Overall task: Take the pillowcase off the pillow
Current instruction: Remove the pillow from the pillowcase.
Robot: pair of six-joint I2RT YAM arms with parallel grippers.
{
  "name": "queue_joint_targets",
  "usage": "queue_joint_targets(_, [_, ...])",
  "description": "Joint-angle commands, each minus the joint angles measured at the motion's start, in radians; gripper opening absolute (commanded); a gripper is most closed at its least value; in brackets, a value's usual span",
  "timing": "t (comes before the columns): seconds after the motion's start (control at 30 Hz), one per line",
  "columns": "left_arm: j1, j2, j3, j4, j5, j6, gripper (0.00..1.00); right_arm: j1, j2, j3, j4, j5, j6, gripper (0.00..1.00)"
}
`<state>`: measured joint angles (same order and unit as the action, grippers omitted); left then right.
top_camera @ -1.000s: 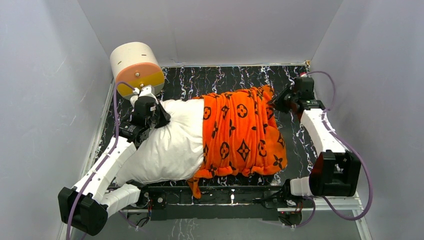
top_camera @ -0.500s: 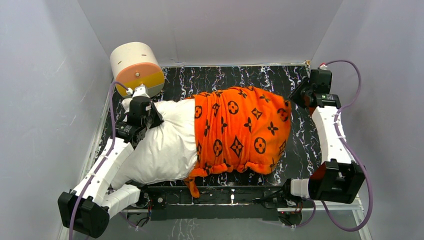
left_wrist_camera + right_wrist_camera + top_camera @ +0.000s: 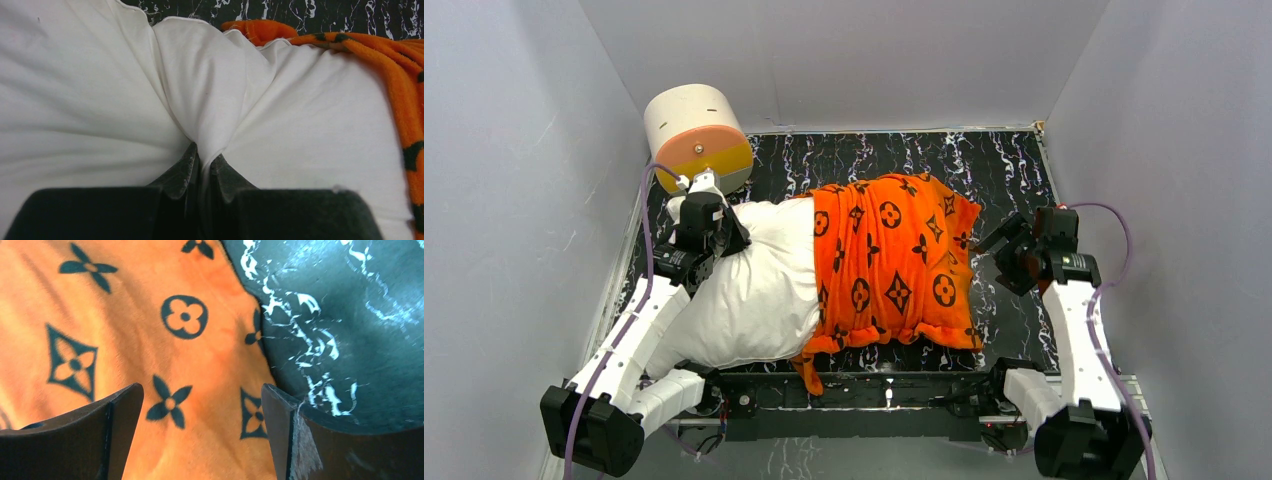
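Observation:
The white pillow [image 3: 749, 290] lies across the black marbled floor, its left half bare. The orange pillowcase [image 3: 889, 260] with black motifs covers its right half. My left gripper [image 3: 727, 236] is shut on a pinched fold of the pillow [image 3: 300, 125] near its back left corner; in the left wrist view the white fabric runs between the closed fingertips of the left gripper [image 3: 204, 159], with the pillowcase [image 3: 395, 60] at the right. My right gripper [image 3: 1002, 262] hangs open just right of the pillowcase's right edge. In the right wrist view the right gripper [image 3: 202, 390] is spread wide above the pillowcase [image 3: 125, 340], holding nothing.
A cream-and-orange cylinder [image 3: 696, 135] stands at the back left corner, just behind my left gripper. Pale walls close in the left, back and right sides. Bare marbled floor [image 3: 1014, 170] shows behind and right of the pillowcase, and the floor [image 3: 350, 315] shows beside the orange edge.
My right gripper pulled the pillowcase's end to the back right, then opened and let go. It has moved toward the near side, and the pillowcase's right end has slackened back leftward. The left grip is unchanged.

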<state>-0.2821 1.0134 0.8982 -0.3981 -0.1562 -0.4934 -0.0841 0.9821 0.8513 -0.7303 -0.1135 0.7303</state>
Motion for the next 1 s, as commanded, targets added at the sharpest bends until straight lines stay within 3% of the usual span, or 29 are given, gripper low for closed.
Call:
queue_joint_targets(0.0, [0.014,-0.006,-0.003,-0.080,0.009,0.023,0.00,-0.003,-0.166,-0.068,-0.085,-0.032,0.178,0.95])
queue_joint_targets(0.23, [0.014,-0.014,0.007,-0.098,0.011,0.027,0.00,-0.003,-0.428,-0.173,-0.371,0.000,0.436,0.95])
queue_joint_targets(0.4, [0.014,-0.013,0.010,-0.099,0.008,0.027,0.00,-0.003,-0.454,-0.290,-0.271,-0.257,0.450,0.92])
queue_joint_targets(0.5, [0.015,-0.016,0.012,-0.099,0.010,0.027,0.00,-0.002,-0.421,-0.377,-0.073,-0.436,0.499,0.77])
queue_joint_targets(0.57, [0.014,-0.020,0.007,-0.100,0.010,0.024,0.00,-0.003,-0.404,-0.386,-0.003,-0.415,0.522,0.48])
queue_joint_targets(0.63, [0.014,-0.027,0.005,-0.104,0.007,0.023,0.00,-0.003,-0.390,-0.336,0.001,-0.309,0.528,0.16])
queue_joint_targets(0.67, [0.014,-0.031,0.005,-0.107,0.003,0.023,0.00,-0.003,-0.384,-0.295,-0.011,-0.236,0.521,0.07])
queue_joint_targets(0.77, [0.014,-0.038,0.005,-0.115,-0.011,0.029,0.00,-0.003,-0.353,-0.151,-0.063,0.065,0.453,0.01])
queue_joint_targets(0.9, [0.014,-0.031,0.002,-0.134,-0.043,0.037,0.00,-0.002,-0.271,0.088,-0.150,0.625,0.314,0.00])
queue_joint_targets(0.97, [0.014,-0.031,-0.010,-0.143,-0.072,0.026,0.00,-0.003,-0.233,0.161,-0.155,0.831,0.264,0.00])
